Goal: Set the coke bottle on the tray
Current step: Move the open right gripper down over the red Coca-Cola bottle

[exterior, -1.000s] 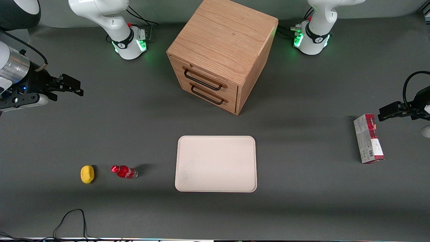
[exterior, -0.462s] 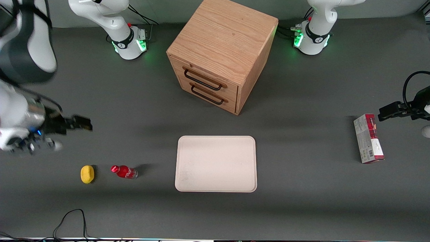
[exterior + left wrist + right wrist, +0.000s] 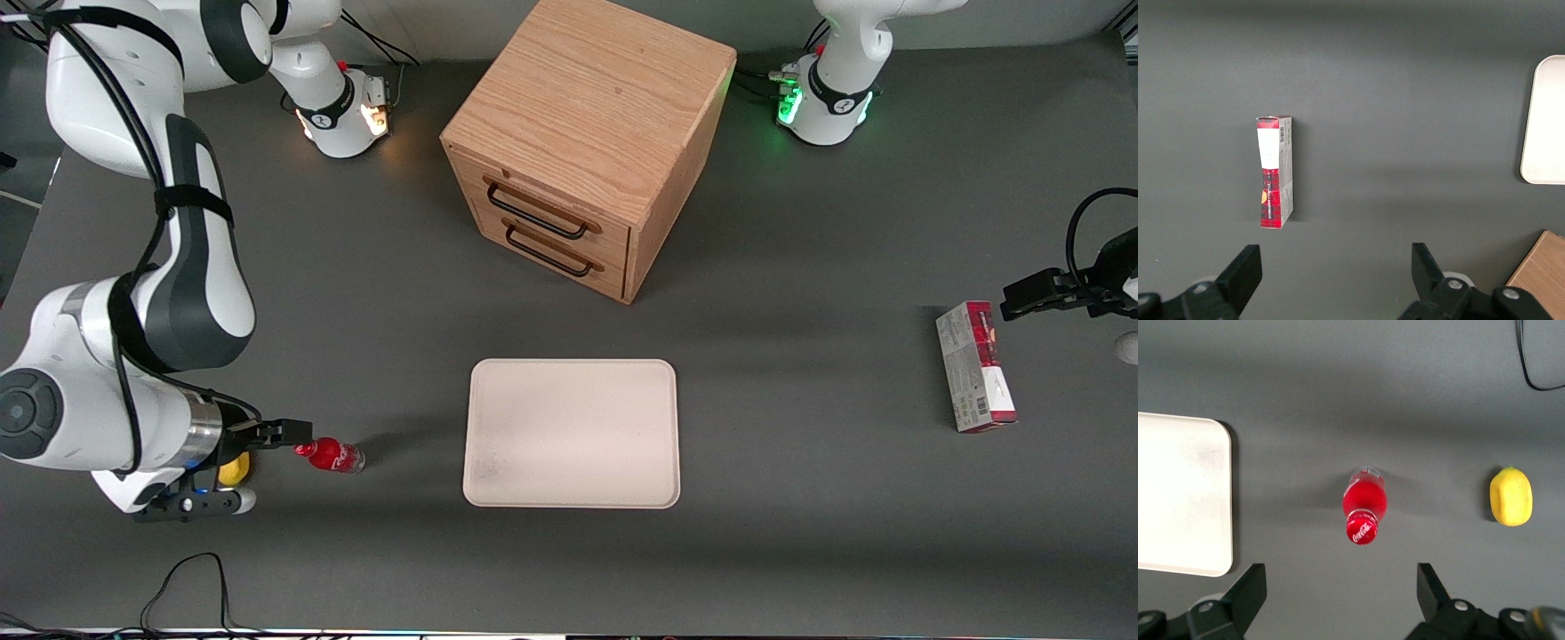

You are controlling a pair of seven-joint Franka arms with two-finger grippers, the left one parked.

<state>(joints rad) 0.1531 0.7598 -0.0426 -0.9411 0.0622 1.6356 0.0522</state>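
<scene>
Your gripper (image 3: 298, 433) hangs above the coke bottle (image 3: 331, 455) with its fingers (image 3: 1245, 593) spread wide apart, holding nothing.

From the right wrist view you see the coke bottle (image 3: 1365, 503) lying on the dark table (image 3: 800, 498), framed between the two fingers and touched by neither. Beside it, toward the working arm's end, sits the yellow lemon-like lump (image 3: 1511, 496), partly hidden under your wrist in the front view. The tray (image 3: 572, 433) lies flat nearby, toward the parked arm's end, apart from the bottle. The wooden drawer cabinet (image 3: 582, 142) stands farther from the front camera than the tray, and a red-and-white carton (image 3: 974, 366) lies at the parked arm's end.
</scene>
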